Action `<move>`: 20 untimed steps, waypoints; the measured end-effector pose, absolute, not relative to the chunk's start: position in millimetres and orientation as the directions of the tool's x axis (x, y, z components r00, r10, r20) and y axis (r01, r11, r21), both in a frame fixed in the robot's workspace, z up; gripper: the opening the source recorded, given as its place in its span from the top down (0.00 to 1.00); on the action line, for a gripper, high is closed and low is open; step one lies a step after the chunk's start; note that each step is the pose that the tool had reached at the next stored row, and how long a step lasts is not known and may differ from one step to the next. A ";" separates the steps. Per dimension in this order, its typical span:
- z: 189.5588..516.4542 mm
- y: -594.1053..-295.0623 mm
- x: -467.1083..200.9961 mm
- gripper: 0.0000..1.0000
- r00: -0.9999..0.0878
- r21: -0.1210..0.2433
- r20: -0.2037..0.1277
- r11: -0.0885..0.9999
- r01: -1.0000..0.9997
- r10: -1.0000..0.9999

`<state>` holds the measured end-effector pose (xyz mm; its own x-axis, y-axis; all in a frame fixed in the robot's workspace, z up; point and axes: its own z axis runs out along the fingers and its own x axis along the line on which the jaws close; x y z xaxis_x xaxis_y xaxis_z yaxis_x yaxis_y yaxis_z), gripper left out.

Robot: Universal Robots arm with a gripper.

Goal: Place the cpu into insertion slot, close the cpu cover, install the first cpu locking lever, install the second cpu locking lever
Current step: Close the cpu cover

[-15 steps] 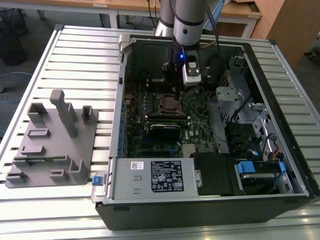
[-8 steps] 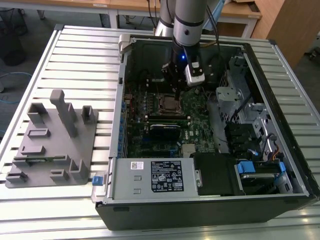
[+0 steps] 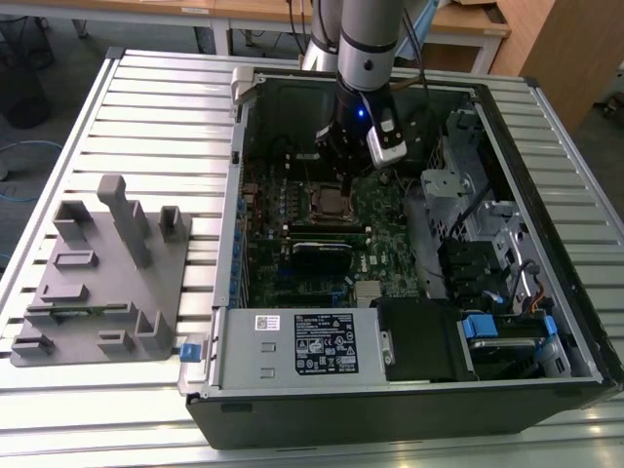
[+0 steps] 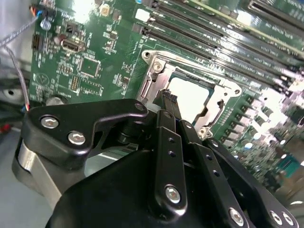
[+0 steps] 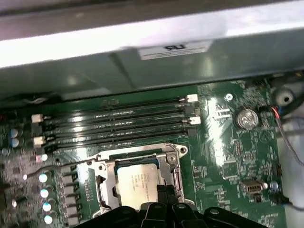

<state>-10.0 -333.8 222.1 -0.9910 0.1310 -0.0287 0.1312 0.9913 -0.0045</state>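
Note:
The cpu [image 5: 137,181], a dull silver square, lies in the insertion slot [image 3: 331,203] on the green motherboard inside the open case. The cpu cover [image 5: 102,176], a silver frame with a window, lies flat around the chip; the chip [image 4: 191,96] shows through the window of that cover [image 4: 153,76] in the second wrist view too. My gripper [image 4: 168,98] hangs just over one edge of the socket, its two black fingers pressed together with nothing visible between them. In the exterior view the gripper [image 3: 348,178] sits directly above the socket.
Long memory slots [image 5: 118,124] run beside the socket, and a round battery [image 5: 247,117] is nearby. A black ribbed card [image 3: 320,255] lies below the socket, with the power supply [image 3: 302,346] and drive cage [image 3: 487,253] around it. A grey fixture [image 3: 107,273] stands on the exterior view's left.

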 end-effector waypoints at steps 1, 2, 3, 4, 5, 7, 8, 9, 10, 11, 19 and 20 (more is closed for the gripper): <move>221.9 -333.8 -10.0 0.89 -0.993 -0.004 -0.029 0.994 0.114 0.114; 221.7 -333.8 -10.0 0.89 -0.995 -0.004 -0.029 0.995 0.096 0.096; 221.5 -333.8 -9.9 0.89 -0.996 -0.004 -0.029 0.997 0.079 0.079; 221.4 -333.8 -10.0 0.89 -0.998 -0.005 -0.029 0.998 0.062 0.062; 221.3 -333.8 -10.0 0.89 -0.998 -0.005 -0.029 0.999 0.049 0.049; 221.2 -333.8 -10.0 0.89 -0.999 -0.005 -0.029 0.999 0.035 0.035; 221.2 -333.8 -10.1 0.89 -0.999 -0.005 -0.029 0.999 0.032 0.032; 221.1 -333.8 -10.4 0.89 -0.999 -0.006 -0.029 1.000 0.030 0.029; 221.0 -333.8 -10.9 0.89 -0.999 -0.006 -0.029 1.000 0.028 0.028; 220.8 -333.8 -11.7 0.89 -0.999 -0.006 -0.029 1.000 0.027 0.027; 218.7 -333.8 -25.2 0.89 -0.999 -0.009 -0.029 1.000 0.022 0.022; 218.5 -333.8 -27.3 0.89 -0.999 -0.010 -0.029 1.000 0.022 0.021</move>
<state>-27.3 -333.8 218.5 -0.9993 0.0214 -0.0290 0.0217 0.9997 -0.0101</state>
